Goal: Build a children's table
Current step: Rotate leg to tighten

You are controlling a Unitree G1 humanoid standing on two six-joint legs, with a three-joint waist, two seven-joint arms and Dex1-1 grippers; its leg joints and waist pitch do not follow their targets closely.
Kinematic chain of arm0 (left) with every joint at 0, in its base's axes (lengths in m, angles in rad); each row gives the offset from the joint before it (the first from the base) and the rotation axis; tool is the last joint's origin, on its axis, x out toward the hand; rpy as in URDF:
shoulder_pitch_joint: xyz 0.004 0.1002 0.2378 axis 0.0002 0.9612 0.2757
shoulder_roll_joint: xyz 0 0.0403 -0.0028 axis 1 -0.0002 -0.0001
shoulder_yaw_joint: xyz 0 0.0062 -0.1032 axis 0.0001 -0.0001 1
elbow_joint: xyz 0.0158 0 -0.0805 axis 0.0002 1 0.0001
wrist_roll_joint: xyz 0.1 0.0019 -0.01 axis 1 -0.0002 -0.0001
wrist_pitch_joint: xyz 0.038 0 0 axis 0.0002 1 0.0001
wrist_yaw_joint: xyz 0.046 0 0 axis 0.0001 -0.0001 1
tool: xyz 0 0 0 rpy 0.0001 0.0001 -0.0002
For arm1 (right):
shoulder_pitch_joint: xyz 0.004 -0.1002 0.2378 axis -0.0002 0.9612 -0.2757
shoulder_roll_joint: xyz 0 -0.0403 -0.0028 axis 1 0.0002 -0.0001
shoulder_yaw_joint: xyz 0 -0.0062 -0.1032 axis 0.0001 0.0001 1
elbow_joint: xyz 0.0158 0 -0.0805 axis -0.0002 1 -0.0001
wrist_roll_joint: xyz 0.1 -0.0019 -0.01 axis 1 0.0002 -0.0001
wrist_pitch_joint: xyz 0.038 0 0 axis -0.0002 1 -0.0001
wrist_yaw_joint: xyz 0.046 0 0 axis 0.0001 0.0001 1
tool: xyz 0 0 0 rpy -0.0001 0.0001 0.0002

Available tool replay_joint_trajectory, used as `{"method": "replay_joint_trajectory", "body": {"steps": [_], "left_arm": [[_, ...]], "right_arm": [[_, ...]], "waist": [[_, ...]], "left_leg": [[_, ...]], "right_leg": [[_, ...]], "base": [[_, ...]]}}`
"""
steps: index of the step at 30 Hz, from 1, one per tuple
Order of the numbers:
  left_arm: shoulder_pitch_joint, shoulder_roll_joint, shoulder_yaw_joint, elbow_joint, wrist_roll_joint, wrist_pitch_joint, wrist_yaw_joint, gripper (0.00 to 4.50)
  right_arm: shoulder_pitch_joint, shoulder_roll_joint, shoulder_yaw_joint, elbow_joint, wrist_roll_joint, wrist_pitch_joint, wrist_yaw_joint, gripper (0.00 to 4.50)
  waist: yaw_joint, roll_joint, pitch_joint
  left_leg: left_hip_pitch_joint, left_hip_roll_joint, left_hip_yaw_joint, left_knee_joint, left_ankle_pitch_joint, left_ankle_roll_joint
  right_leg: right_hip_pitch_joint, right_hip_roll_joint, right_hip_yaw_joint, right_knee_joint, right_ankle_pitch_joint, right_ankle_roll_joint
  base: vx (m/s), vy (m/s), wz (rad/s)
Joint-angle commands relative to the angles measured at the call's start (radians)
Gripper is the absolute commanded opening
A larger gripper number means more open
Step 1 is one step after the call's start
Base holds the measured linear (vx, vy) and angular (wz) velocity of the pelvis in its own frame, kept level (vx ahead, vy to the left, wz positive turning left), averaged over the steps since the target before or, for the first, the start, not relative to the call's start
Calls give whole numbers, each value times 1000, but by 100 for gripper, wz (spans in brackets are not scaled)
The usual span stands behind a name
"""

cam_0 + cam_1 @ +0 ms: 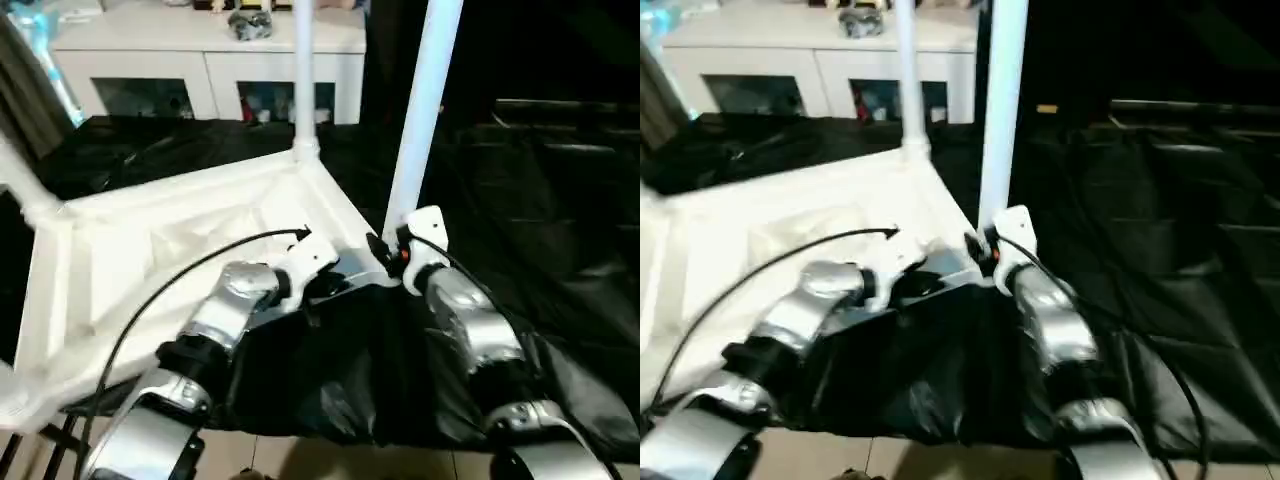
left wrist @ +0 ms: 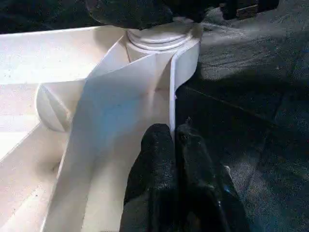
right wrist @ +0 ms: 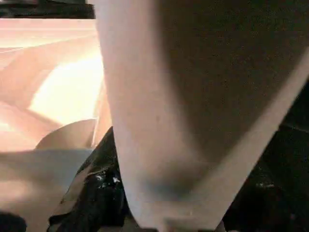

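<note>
While the upturned tabletop (image 1: pixel 170 250) lies on black sheeting (image 1: pixel 560 260), the left gripper's (image 2: pixel 173 133) fingers (image 2: pixel 154 164) press together against its rim. At two o'clock, the right gripper (image 1: pixel 405 240) meets a standing leg (image 1: pixel 425 100); whether its fingers clasp it cannot be told.

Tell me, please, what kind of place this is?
Probably an indoor room set up as a workspace: a white cabinet with glass doors stands at the back, black sheeting covers the work surface, and an upturned tabletop lies on it.
</note>
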Motion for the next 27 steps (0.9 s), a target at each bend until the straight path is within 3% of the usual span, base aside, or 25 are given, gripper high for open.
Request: {"method": "replay_joint_trajectory", "body": {"steps": [1,2,3,5,8,12,13,19,22,27], "left_arm": [[-51,-77,-32,-19,1,-16,46,0],[-49,-74,-32,-24,0,-18,41,0],[-47,-67,-32,-28,-2,-24,34,0],[-40,-53,-30,-37,-8,-33,20,0],[-7,-8,-21,-69,-33,-74,-57,0],[22,30,-15,-109,-59,-74,-128,0],[26,45,-12,-112,-63,-76,-146,0],[33,107,-7,-111,-81,-98,-240,0],[37,144,-7,-121,-96,-102,-308,0],[40,213,-21,-119,-101,-124,-411,0]], "right_arm": [[12,110,72,40,29,29,78,233],[13,111,60,34,46,29,94,233],[17,110,48,23,66,34,110,267],[24,100,35,4,86,41,131,270],[53,35,50,-38,86,31,208,305],[86,-38,77,-88,96,34,340,305],[97,-66,90,-108,98,34,395,305],[143,-193,160,-200,112,32,645,305],[152,-248,186,-229,119,33,754,305],[128,-292,203,-224,132,45,849,270]], "waist": [[-15,-3,-48],[-15,-5,-47],[-15,-7,-47],[-14,-11,-47],[-12,-11,-52],[-4,-14,-56],[-4,-9,-57],[18,-15,-61],[26,-12,-66],[31,-11,-67]], "left_leg": [[31,22,-25,-81,-589,-26],[32,22,-24,-81,-588,-24],[34,21,-21,-80,-586,-20],[30,21,-20,-81,-574,-9],[17,24,-17,-86,-525,-1],[10,28,-6,-82,-443,26],[11,28,-3,-79,-420,30],[5,31,6,-71,-316,58],[3,33,8,-67,-271,67],[5,36,9,-65,-254,69]], "right_leg": [[6,-46,12,-102,-599,-85],[3,-46,14,-102,-589,-92],[0,-46,18,-102,-584,-101],[2,-46,21,-98,-570,-109],[9,-48,30,-88,-500,-132],[15,-50,41,-73,-393,-182],[16,-51,42,-71,-375,-196],[24,-47,45,-58,-293,-222],[28,-44,43,-45,-229,-245],[29,-42,41,-37,-188,-266]], "base": [[0,0,0],[0,0,0],[0,0,0],[0,0,0],[0,0,0],[0,0,0],[0,0,0],[0,0,0],[0,0,0],[0,0,0]]}}
